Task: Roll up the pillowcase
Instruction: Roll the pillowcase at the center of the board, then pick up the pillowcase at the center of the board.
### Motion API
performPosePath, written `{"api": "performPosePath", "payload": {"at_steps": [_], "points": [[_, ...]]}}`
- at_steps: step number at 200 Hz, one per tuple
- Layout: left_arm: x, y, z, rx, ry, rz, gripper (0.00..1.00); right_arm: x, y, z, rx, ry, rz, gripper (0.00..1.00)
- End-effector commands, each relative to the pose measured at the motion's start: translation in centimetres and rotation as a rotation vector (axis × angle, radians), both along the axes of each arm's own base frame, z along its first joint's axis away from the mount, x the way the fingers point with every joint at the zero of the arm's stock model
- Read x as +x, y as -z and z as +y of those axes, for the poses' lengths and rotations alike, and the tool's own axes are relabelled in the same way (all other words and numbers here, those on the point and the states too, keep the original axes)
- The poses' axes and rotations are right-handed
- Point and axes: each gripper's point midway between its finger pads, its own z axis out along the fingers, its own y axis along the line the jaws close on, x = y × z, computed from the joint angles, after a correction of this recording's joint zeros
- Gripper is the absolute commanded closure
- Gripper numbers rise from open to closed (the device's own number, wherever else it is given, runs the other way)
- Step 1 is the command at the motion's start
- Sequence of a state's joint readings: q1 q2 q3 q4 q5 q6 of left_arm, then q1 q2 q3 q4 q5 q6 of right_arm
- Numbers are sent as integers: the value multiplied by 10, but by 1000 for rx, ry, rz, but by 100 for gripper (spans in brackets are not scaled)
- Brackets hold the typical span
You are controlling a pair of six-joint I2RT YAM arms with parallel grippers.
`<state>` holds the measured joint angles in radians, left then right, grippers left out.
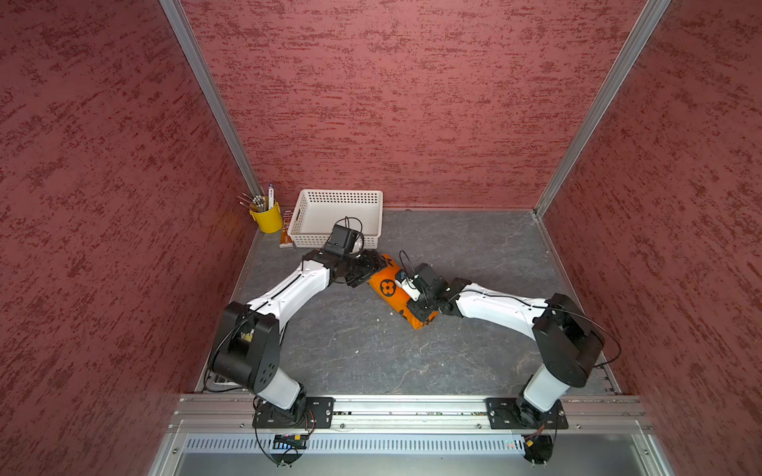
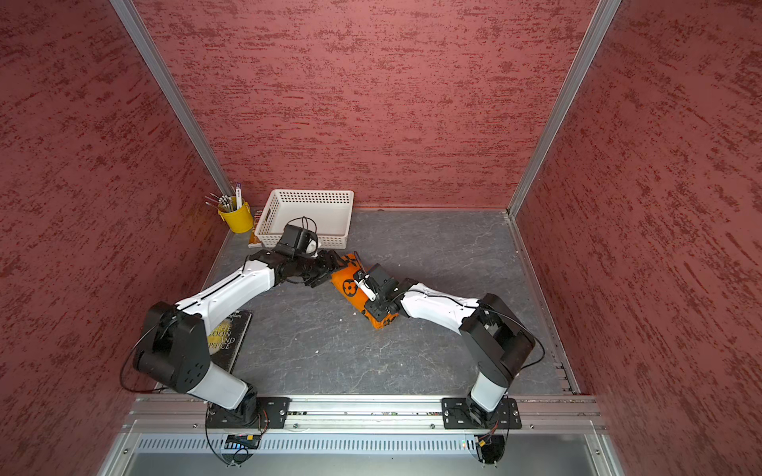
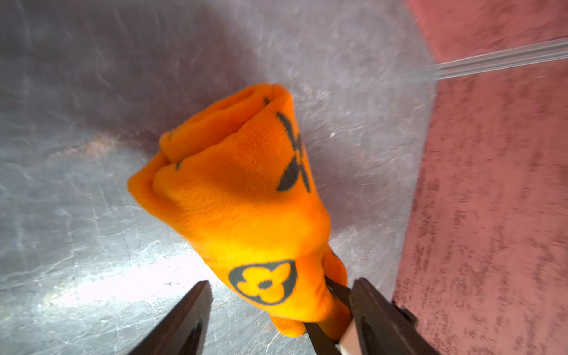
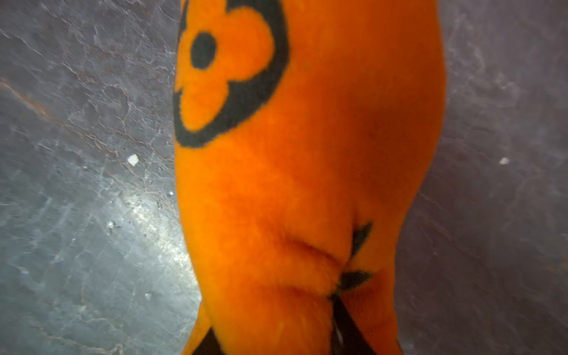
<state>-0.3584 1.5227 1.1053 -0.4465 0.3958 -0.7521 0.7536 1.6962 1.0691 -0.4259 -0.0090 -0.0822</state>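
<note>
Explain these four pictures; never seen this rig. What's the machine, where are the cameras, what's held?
The machine is two robot arms, a left arm and a right arm, bolted to a rail at the near edge of a grey table. Two pictures look down from overhead, nearly identical; the other two come from a camera on each wrist. On the table: the pillowcase, orange with black flowers, rolled into a bundle, a white basket, a yellow cup of pens and a book. The right hand pinches the roll; the left hand is open, fingers either side of it.
</note>
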Motion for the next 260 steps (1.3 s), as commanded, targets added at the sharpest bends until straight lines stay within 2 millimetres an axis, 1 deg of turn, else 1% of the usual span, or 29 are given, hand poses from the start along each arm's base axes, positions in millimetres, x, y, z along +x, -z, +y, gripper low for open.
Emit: {"api": "performPosePath", "payload": {"at_steps": [1, 11, 15, 25, 52, 70, 84, 95, 100, 108, 110, 113, 116, 120, 130, 140, 159, 182, 220, 239, 260], "points": [[-4, 4, -5, -72, -2, -20, 15, -17, 24, -18, 80, 79, 245, 68], [-7, 11, -8, -112, -13, -11, 11, -13, 24, -21, 141, 109, 297, 68], [-8, 15, -9, -131, -18, -5, 4, -11, 23, -22, 163, 124, 316, 68], [-9, 24, -14, -181, -34, 2, 0, -4, 22, -27, 216, 161, 353, 68], [-11, 45, -33, -259, -58, 25, 0, 13, 16, -39, 348, 241, 433, 68], [-8, 53, -49, -296, -56, 24, 0, 22, 13, -45, 404, 275, 465, 68], [-5, 56, -61, -324, -56, 12, 0, 25, 13, -48, 411, 285, 474, 67], [-4, 61, -69, -336, -55, 3, 0, 26, 15, -49, 415, 290, 481, 67], [-1, 59, -74, -349, -50, -17, 0, 26, 15, -49, 414, 289, 480, 67], [0, 60, -80, -365, -47, -24, 0, 25, 16, -50, 414, 291, 483, 67], [0, 64, -80, -363, -50, -17, 0, 25, 17, -50, 413, 292, 485, 67], [2, 64, -82, -370, -53, -23, 0, 25, 17, -50, 413, 292, 486, 67], [1, 70, -82, -366, -59, -10, 0, 24, 18, -50, 411, 292, 488, 66], [4, 67, -84, -384, -60, -30, 0, 24, 18, -50, 411, 294, 489, 66], [8, 71, -89, -416, -61, -48, 0, 23, 20, -51, 410, 296, 492, 66], [10, 79, -93, -430, -66, -33, 0, 23, 21, -52, 411, 299, 495, 66], [9, 97, -100, -412, -68, 11, 0, 23, 21, -53, 414, 304, 498, 66], [7, 108, -108, -374, -66, 19, 0, 22, 20, -53, 422, 305, 502, 65], [14, 106, -125, -393, -22, -30, 0, 21, 25, -53, 423, 299, 515, 65], [16, 103, -137, -436, 19, -47, 0, 20, 28, -53, 418, 297, 519, 65], [13, 103, -153, -464, 84, -49, 0, 20, 29, -52, 419, 295, 522, 65]]}}
